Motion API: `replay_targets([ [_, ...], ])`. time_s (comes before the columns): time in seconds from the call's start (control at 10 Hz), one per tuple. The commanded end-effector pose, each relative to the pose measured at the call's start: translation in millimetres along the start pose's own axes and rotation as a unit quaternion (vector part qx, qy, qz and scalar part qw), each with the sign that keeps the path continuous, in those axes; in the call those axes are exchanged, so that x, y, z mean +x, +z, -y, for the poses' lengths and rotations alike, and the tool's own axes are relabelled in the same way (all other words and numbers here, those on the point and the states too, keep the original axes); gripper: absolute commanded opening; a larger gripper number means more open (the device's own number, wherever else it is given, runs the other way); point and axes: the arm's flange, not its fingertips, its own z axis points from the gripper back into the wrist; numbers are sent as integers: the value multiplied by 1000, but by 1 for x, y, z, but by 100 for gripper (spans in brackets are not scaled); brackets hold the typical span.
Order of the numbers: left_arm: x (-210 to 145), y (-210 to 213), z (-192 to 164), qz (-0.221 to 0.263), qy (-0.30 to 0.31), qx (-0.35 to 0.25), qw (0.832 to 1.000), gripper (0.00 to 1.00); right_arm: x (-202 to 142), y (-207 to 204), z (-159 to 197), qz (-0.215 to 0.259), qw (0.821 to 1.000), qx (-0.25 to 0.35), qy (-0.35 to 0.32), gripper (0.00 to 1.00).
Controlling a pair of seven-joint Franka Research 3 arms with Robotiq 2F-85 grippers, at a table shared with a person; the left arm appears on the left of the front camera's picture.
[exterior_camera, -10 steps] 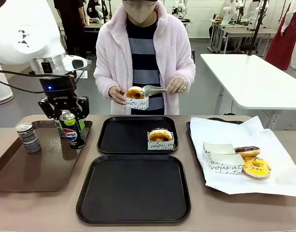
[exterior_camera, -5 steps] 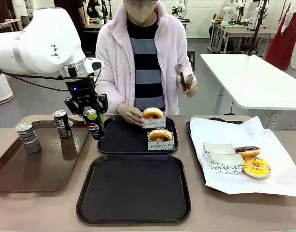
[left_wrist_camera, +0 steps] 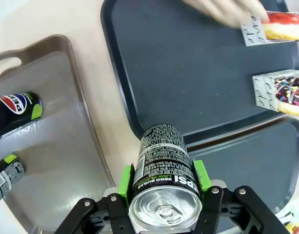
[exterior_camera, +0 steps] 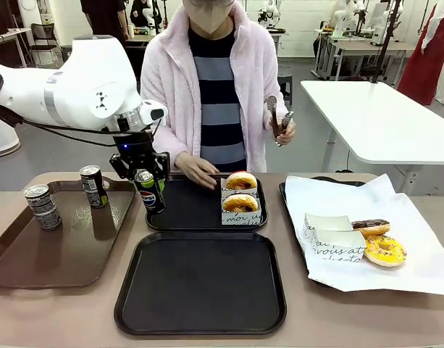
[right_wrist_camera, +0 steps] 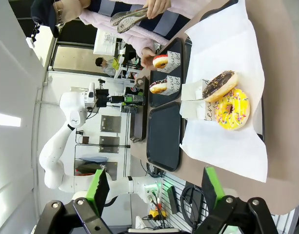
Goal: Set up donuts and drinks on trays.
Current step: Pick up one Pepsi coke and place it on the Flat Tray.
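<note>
My left gripper (exterior_camera: 148,183) is shut on a black-and-green Pepsi can (exterior_camera: 150,193), held just above the left rim of the far black tray (exterior_camera: 185,214). In the left wrist view the can (left_wrist_camera: 163,170) stands upright between the green pads (left_wrist_camera: 125,178), over that tray's edge (left_wrist_camera: 188,73). Two sleeved donuts (exterior_camera: 241,180) (exterior_camera: 240,204) sit at the far tray's right side, with a person's hand (exterior_camera: 198,171) beside the rear one. The near black tray (exterior_camera: 200,283) holds nothing. My right gripper (right_wrist_camera: 156,195) hangs open high above the table.
A brown tray (exterior_camera: 33,254) at the left holds two more cans (exterior_camera: 92,186) (exterior_camera: 42,206). On the white paper (exterior_camera: 410,268) at the right lie a chocolate donut (exterior_camera: 371,226), a yellow donut (exterior_camera: 384,250) and empty sleeves (exterior_camera: 329,235). The person's other hand holds tongs (exterior_camera: 274,119).
My left gripper carried the Pepsi can rightward from the brown tray to the far black tray's left edge. The person set a second sleeved donut on that tray and raised the tongs.
</note>
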Motion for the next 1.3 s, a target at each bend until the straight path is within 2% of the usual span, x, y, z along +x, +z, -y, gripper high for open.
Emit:
replay_targets([
  [0.0, 11, -8, 7, 8, 15, 25, 1000, 58, 0, 1, 1, 3, 1000, 8, 9, 100],
  [0.8, 50, -28, 36, 3, 24, 84, 996, 58, 0, 1, 1, 3, 1000, 8, 9, 100],
  [1.2, 51, -54, 38, 4, 36, 83, 996, 58, 0, 1, 1, 3, 1000, 8, 9, 100],
])
